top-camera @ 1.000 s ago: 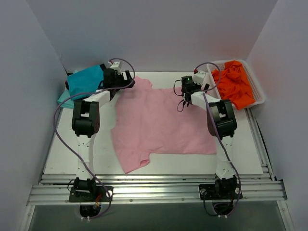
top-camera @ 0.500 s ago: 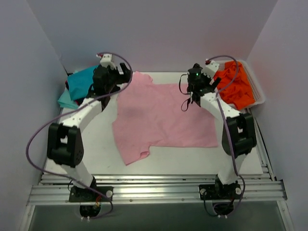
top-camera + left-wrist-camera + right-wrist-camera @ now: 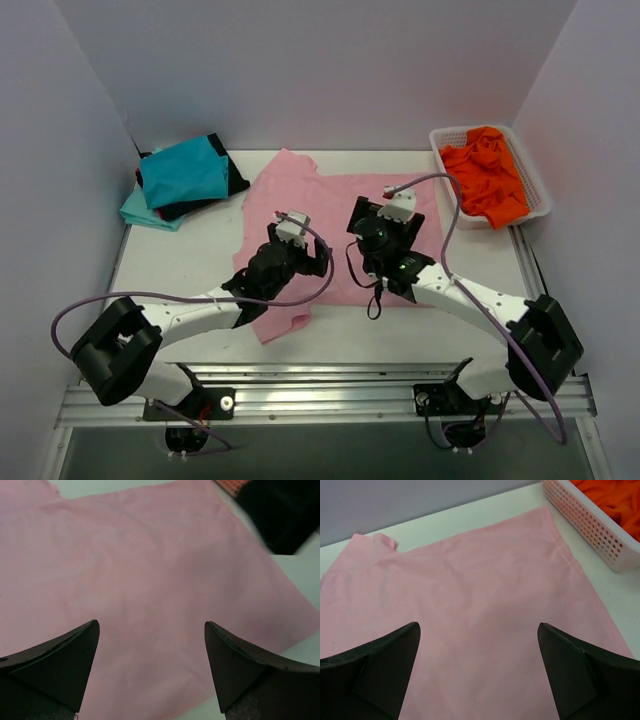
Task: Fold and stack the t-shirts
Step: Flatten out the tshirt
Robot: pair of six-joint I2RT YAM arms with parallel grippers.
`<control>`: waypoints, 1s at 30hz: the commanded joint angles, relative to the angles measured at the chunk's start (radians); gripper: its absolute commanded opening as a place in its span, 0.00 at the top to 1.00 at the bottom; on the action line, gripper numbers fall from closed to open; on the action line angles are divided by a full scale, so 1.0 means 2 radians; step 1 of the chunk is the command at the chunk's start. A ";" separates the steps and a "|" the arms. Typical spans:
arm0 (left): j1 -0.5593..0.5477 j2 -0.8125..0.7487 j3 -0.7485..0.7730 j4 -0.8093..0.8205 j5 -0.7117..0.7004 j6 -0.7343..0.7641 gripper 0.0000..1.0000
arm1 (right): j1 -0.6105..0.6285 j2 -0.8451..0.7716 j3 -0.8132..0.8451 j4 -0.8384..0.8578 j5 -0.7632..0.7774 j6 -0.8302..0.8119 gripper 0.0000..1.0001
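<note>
Pink t-shirt [image 3: 320, 190] lay spread flat in the middle of the table, and both arms, which a moment before had reached to its far edge, had drawn back over its near half. We saw the left gripper [image 3: 150, 625] and right gripper [image 3: 479, 625] gaping wide with nothing between their fingers. We judged the spreading done and the first fold due next, the teal and black pile [image 3: 185, 178] waiting at the far left.
</note>
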 commanded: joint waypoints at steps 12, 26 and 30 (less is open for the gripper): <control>-0.093 -0.243 -0.040 -0.382 -0.272 -0.277 0.04 | -0.031 -0.254 -0.035 -0.519 0.111 0.435 0.00; -0.114 -0.296 -0.132 -0.521 -0.226 -0.469 0.00 | -0.189 -0.286 -0.123 -0.277 -0.156 0.197 0.00; -0.116 -0.278 -0.127 -0.551 -0.222 -0.502 0.00 | -0.236 -0.285 -0.141 -0.245 -0.198 0.184 0.00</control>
